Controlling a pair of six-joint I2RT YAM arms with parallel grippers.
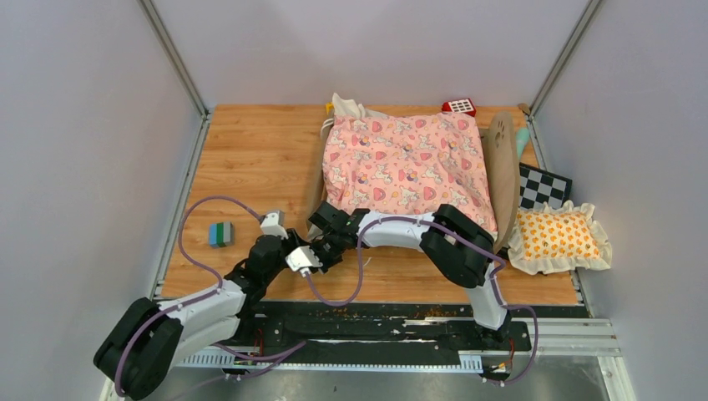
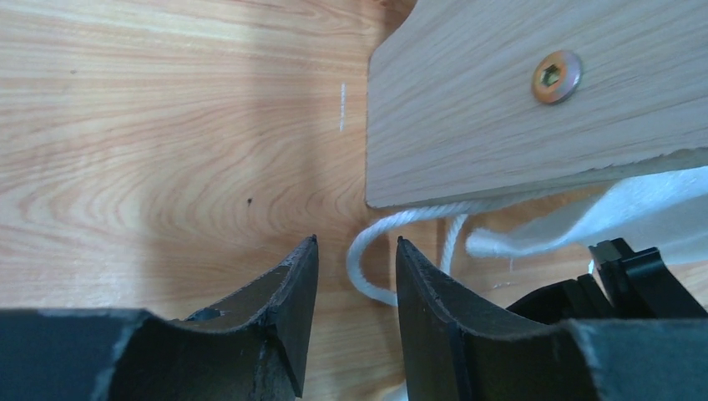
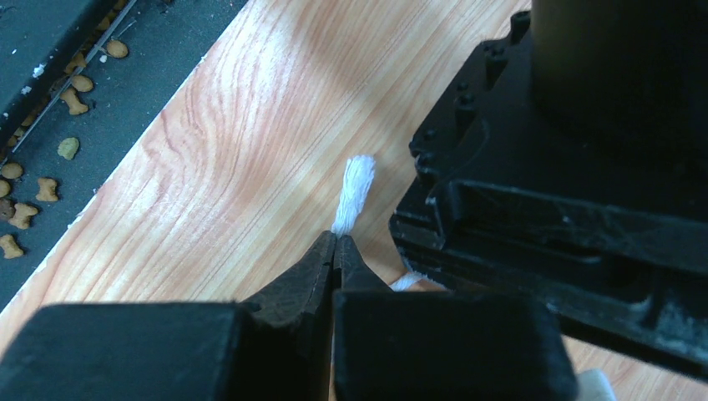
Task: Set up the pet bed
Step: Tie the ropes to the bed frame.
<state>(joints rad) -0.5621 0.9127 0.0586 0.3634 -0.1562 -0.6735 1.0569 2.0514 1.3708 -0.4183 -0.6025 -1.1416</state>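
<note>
The pet bed stands at the table's back middle, its pink unicorn quilt (image 1: 405,159) spread over it and the rounded wooden headboard (image 1: 501,163) on the right. In the left wrist view a corner of the bed's wooden frame (image 2: 518,100) fills the upper right, and a white cord (image 2: 367,259) loops out from under it. My left gripper (image 2: 356,244) is open, with the cord loop just beyond its tips; in the top view it (image 1: 296,241) sits off the bed's near-left corner. My right gripper (image 3: 336,238) is shut on the cord, whose frayed end (image 3: 355,188) sticks out past the tips.
An orange-patterned frilled pillow (image 1: 558,236) and a checkered board (image 1: 543,188) lie right of the bed. A red toy (image 1: 458,106) is behind it. A grey-green block (image 1: 220,234) lies at the left. Pet-food bits (image 3: 33,192) lie in the dark rail at the table's near edge.
</note>
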